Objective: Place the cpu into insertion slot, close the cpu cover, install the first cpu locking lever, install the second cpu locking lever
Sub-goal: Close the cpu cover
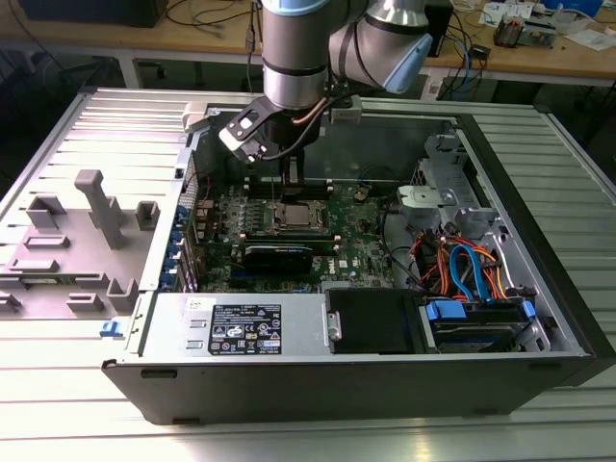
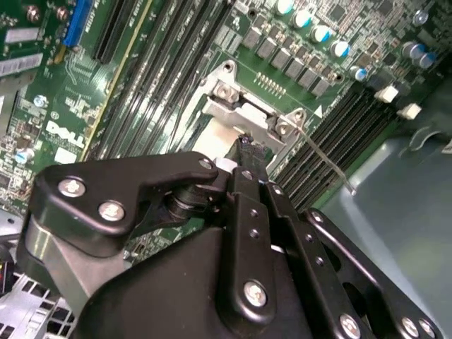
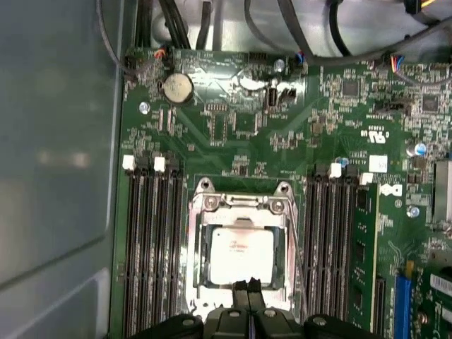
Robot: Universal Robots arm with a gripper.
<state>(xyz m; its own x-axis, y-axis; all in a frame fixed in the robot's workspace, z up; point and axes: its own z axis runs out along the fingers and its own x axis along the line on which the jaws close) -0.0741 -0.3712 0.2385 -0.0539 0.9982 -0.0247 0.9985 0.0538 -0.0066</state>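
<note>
The black gripper [image 3: 247, 288], closed on nothing, sits at the edge of the thin silver cpu cover [image 3: 239, 205]. That frame lies flat around the dull square cpu [image 1: 293, 215], centre of the exterior view.

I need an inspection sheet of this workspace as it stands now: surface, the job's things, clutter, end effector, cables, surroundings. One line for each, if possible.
Surface: ribbed metal table carrying an open computer case.
Job's things: cpu sits in the insertion slot; the cpu cover appears lowered around it; a thin locking lever angles out beside the socket, and whether it is latched cannot be told.
Clutter: grey plastic fixtures on the table at the exterior view's left.
End effector: end effector shut, tips at the socket's edge, nothing seen between them.
Cables: orange and blue cables inside the case, apart from the socket.
Surroundings: wooden workbench behind, with loose wires on it.
</note>
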